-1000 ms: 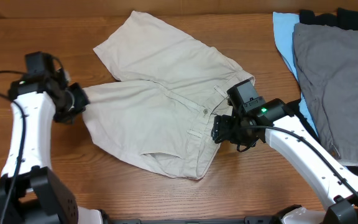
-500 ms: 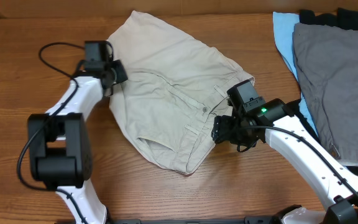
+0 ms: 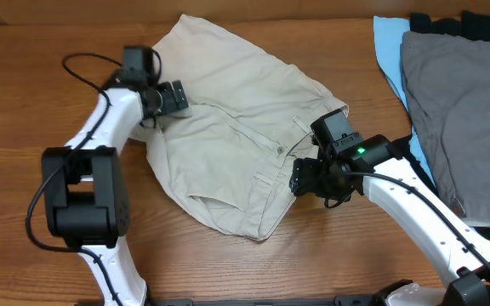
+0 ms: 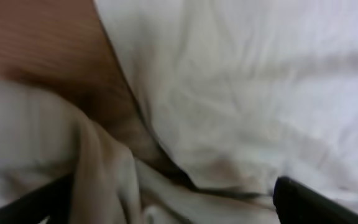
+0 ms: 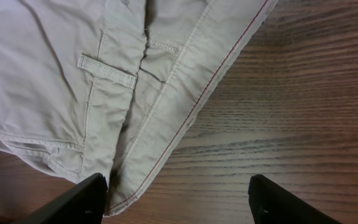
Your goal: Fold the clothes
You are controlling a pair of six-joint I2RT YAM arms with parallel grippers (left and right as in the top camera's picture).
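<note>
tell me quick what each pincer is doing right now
Left pincer: open over the light beige cotton shorts, holding nothing.
Right pincer: open at the shorts' waistband edge, holding nothing.

The left wrist view is blurred throughout: the shorts [image 4: 241,93] are only soft pale folds, and the left claw [image 4: 179,198] shows just two dark tips cut by the bottom edge. The right claw [image 5: 182,199] is likewise cut off below. Overhead, grey shorts [image 3: 458,110] run off the right edge, hiding most of the blue cloth [image 3: 390,47] and black cloth [image 3: 470,25]. The right arm [image 3: 415,204] covers part of the beige shorts' edge.
</note>
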